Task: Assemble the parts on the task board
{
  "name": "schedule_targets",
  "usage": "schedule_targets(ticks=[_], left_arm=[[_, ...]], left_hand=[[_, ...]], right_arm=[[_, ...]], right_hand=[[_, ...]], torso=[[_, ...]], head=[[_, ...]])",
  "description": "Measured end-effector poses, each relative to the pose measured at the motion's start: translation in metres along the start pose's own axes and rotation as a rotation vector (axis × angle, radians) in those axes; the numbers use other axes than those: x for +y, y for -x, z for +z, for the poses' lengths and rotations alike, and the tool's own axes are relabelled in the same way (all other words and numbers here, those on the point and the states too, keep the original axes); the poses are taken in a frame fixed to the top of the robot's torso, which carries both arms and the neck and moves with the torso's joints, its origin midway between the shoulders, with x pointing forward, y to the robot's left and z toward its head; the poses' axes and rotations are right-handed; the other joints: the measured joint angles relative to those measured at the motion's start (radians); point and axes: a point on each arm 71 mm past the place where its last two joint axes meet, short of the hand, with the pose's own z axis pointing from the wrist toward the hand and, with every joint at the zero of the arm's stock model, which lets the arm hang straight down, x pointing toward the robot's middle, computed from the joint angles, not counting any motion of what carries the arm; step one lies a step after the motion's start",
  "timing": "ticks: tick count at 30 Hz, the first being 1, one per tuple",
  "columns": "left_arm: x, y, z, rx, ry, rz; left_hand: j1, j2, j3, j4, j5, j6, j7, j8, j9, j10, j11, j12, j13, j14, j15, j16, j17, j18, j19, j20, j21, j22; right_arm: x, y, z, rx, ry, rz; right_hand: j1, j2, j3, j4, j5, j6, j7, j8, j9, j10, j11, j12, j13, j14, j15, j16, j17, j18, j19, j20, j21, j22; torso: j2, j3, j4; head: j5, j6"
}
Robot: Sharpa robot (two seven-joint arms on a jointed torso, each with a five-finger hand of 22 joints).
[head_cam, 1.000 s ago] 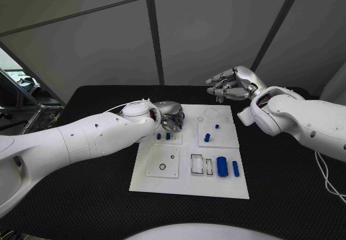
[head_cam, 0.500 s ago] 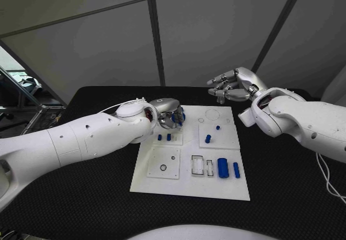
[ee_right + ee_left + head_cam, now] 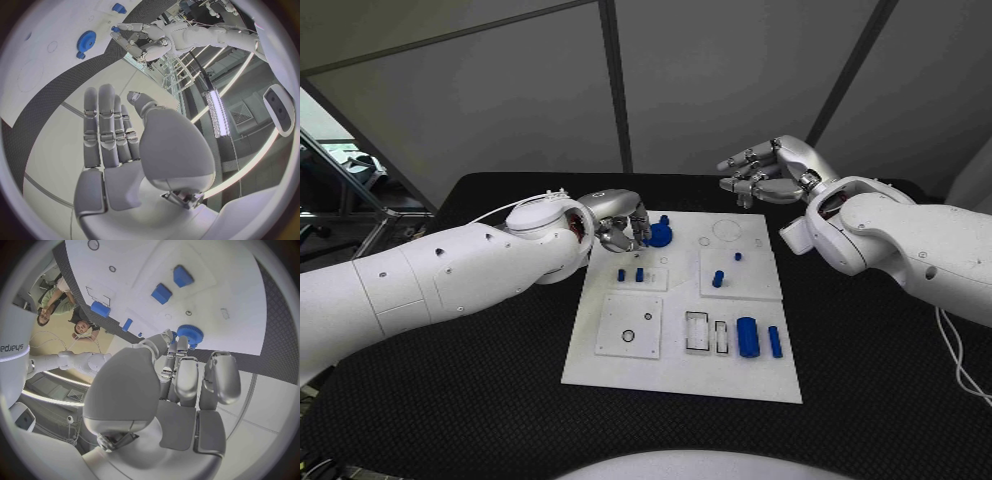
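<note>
I see blue gear [image 3: 659,235] on task board [image 3: 682,375] at 11 o'clock corner, left hand [image 3: 620,226] fingers [image 3: 187,377] holding a small blue part beside it. Right hand [image 3: 769,170] released, hovering off board at 1 o'clock. Risk: weak fingertip hold, part slips or tilts, misses seat.

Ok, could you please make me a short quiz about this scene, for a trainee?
1. True or false: the right hand holds a blue part.
2. What lies at the fingertips of the left hand? A) a small blue part B) a red cap C) a grey ring
3. Which hand is over the task board?
Key: 1 false; 2 A; 3 the left hand.
</note>
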Motion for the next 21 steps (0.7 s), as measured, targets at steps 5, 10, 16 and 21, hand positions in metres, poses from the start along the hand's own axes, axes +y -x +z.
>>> schedule_targets(ticks=[5,10,16,21], left_arm=[[0.009,0.001,-0.005,0.008,0.025,-0.002],[0.015,-0.001,-0.006,0.020,0.045,-0.005],[0.021,-0.004,-0.007,0.038,0.062,-0.008],[0.022,-0.008,-0.004,0.053,0.070,-0.011]], left_hand=[[-0.005,-0.005,0.000,0.000,0.000,0.000,0.000,-0.005,-0.002,0.000,0.000,-0.007,-0.001,0.000,0.000,0.000,-0.001,0.000,0.000,0.000,0.000,0.000],[-0.007,-0.006,0.000,0.000,0.000,0.000,0.000,-0.005,-0.003,0.000,0.000,-0.009,-0.001,0.000,0.000,0.000,-0.001,0.000,0.000,0.000,0.000,0.000],[-0.025,-0.017,0.000,0.000,0.000,0.000,0.000,-0.011,-0.006,0.004,0.003,-0.021,-0.001,0.000,0.000,0.000,-0.004,0.000,0.000,0.000,0.000,0.000],[-0.025,-0.017,0.000,0.000,0.000,0.000,0.000,-0.011,-0.006,0.004,0.003,-0.021,-0.001,0.000,0.000,0.000,-0.004,0.000,0.000,0.000,0.000,0.000]], right_arm=[[0.000,0.000,0.000,0.000,0.000,0.000],[0.000,0.000,0.000,0.000,0.000,0.000],[0.000,0.000,0.000,0.000,-0.001,0.000],[0.000,0.000,0.000,0.000,-0.001,0.000]], right_hand=[[0.000,0.000,0.000,0.000,0.000,0.000,0.000,0.000,0.000,0.000,0.000,0.000,0.000,0.000,0.000,0.000,0.000,0.000,0.000,0.000,0.000,0.000],[0.000,0.000,0.000,0.000,0.000,0.000,0.000,0.000,0.000,0.000,0.000,0.000,0.000,0.000,0.000,0.000,0.000,0.000,0.000,0.000,0.000,0.000],[0.000,0.000,0.000,0.000,0.000,0.000,0.000,0.000,0.000,0.000,0.000,0.000,0.000,0.000,0.000,0.000,0.000,0.000,0.000,0.000,0.000,0.000],[0.000,0.000,0.000,0.000,0.000,0.000,0.000,0.000,0.000,0.000,0.000,0.000,0.000,0.000,0.000,0.000,0.000,0.000,0.000,0.000,0.000,0.000]], torso=[[0.001,0.0002,-0.0011],[0.001,0.0001,-0.0015],[0.001,0.0002,-0.0022],[0.001,0.0003,-0.0023]], head=[[0.004,-0.001],[0.007,-0.001],[0.008,-0.002],[0.008,-0.001]])
